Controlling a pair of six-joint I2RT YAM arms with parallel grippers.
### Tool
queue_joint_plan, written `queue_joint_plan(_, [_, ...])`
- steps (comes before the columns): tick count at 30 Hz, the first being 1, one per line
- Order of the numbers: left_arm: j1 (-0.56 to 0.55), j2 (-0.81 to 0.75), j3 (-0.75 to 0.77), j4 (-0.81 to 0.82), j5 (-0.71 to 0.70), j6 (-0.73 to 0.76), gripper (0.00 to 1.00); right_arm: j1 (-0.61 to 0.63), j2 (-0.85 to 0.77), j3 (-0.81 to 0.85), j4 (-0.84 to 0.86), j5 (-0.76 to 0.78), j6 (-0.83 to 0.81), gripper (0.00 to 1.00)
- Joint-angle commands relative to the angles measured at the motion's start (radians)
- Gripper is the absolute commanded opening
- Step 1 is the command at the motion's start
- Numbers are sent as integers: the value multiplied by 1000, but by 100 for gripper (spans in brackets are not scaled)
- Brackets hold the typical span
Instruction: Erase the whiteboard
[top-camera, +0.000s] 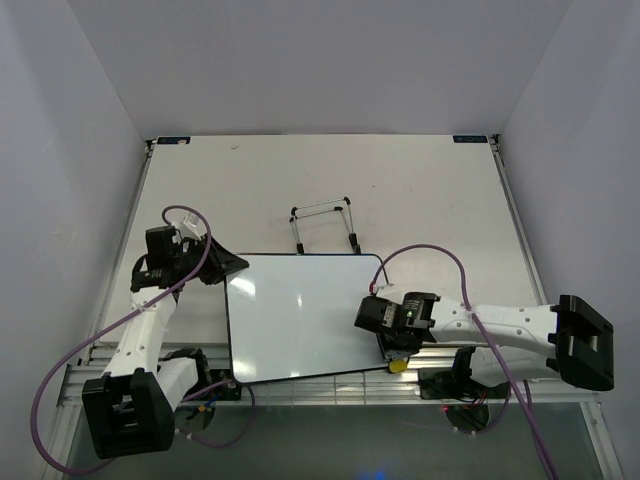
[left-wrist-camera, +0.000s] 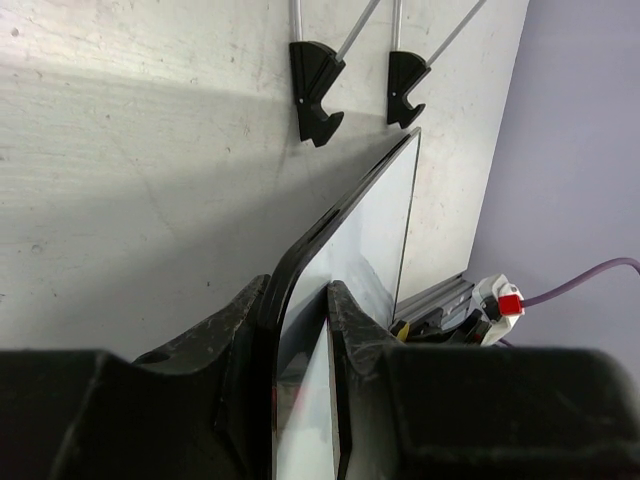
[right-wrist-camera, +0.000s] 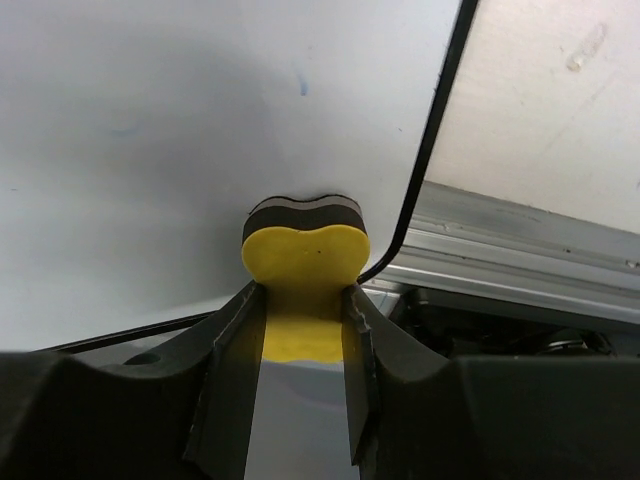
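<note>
Whiteboard (top-camera: 300, 320) is tilted, its far side raised, at the middle of the counter's (top-camera: 420, 190) near edge, its near side reaching the metal rail there. Its face shows white, with a faint bluish speck near the near-right corner. A wire easel stand (top-camera: 325, 225) sits just beyond the board's far edge, apart from it.

The left arm (top-camera: 150, 330) rises from its base at the near-left corner and leans toward the far edge. Its wrist is bent to the right and held raised, so the left jaws meet the whiteboard at its far-left corner. They pinch the black rim there, one finger on each side of it.

The right arm (top-camera: 500, 325) stretches low and nearly level along the near edge, pointing left. The right jaws are clamped on a yellow eraser (right-wrist-camera: 305, 260), gripping its flanks. The eraser's dark felt face is pressed to the board just inside the near-right corner.
</note>
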Motion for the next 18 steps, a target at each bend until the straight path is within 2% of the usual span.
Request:
queue_joint_plan(1, [3,-20,-8,-5,-107,-3,0,-3,63,45,347,-55,-63,26])
queue_joint_plan(12, [2,2,-9,2,-82,3,0,-104,98,111,517,-98,-198,26])
queue_joint_plan(16, [0,0,-8,-1,-81,3,0,-194,86,58,524,-150,-221,26])
queue_joint_plan(18, [-2,-1,-6,-5,-84,5,0,-255,11,-16,520,-168,-209,26])
